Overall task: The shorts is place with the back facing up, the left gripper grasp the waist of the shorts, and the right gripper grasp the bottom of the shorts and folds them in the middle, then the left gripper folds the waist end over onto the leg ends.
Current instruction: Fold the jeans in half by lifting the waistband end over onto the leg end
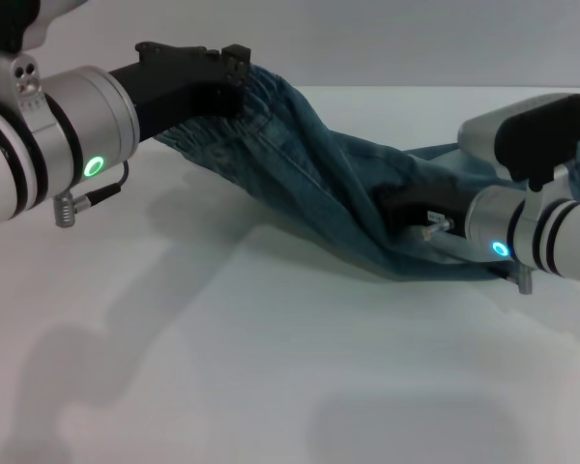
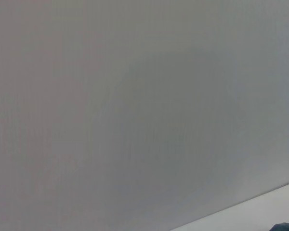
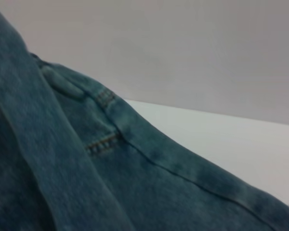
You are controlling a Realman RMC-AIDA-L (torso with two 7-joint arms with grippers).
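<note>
- White tabletop (image 1: 271, 387) fills the near part of the head view, bare and shadowed below the two arms.
- At the near right, the right hand (image 1: 411, 220) reaches in low on its silver-white arm with the blue-cyan light; its black claw is buried among the denim folds just above the tabletop. It appears to be pinching the cloth there, but the fingers are hidden by fabric, so I cannot tell how they are set.
- Between the two hands, the shorts (image 1: 309, 164) hang as a twisted blue band, sagging from upper left down to lower right, where the lower folds touch the tabletop.
- In the right wrist view the shorts (image 3: 86, 168) fill most of the picture at close range, showing faded denim, a long seam and short orange bar-tack stitches, with the tabletop (image 3: 221, 139) beyond.
- Farther back on the left, the left hand (image 1: 234, 79) is raised well above the tabletop on the arm with the green light, its black fingers pressed together on the gathered waist edge of the shorts.
- From the left wrist, almost only a plain grey wall (image 2: 135, 106) shows, with a strip of tabletop (image 2: 260, 211) in one corner.
</note>
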